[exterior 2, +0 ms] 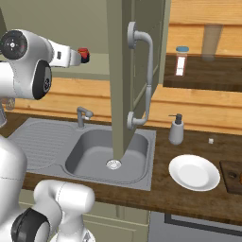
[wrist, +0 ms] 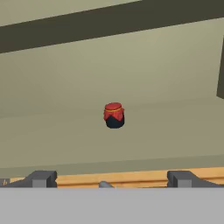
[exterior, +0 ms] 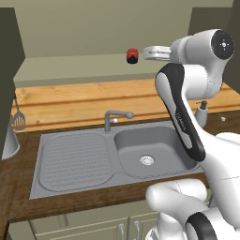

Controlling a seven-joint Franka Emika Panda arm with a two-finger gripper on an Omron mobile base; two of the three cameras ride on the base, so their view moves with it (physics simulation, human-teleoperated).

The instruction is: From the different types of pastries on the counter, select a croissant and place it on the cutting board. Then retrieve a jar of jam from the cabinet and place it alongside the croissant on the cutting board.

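The jar of jam [wrist: 114,115], small, with a red top and a dark body, stands alone on the pale shelf of the open cabinet [exterior: 70,68]. It also shows as the jar [exterior: 132,56] and the jar [exterior 2: 84,55] in the base views. My gripper [exterior: 152,53] is level with the shelf, just in front of the jar and apart from it. In the hand view the gripper [wrist: 111,179] is open, fingertips [wrist: 41,178] wide apart, nothing between them. A corner of the cutting board [exterior 2: 231,176] sits at the counter's right end. An edge of the croissant shows on the board; the other pastries are out of view.
The open cabinet door [exterior 2: 124,71] with its long handle hangs right of my arm. Below lie the steel sink [exterior: 89,159] and faucet [exterior: 112,117] in the wooden counter [exterior 2: 189,146]. A soap dispenser [exterior 2: 176,130], a white plate [exterior 2: 194,172] and a spatula [exterior: 18,117] stand around.
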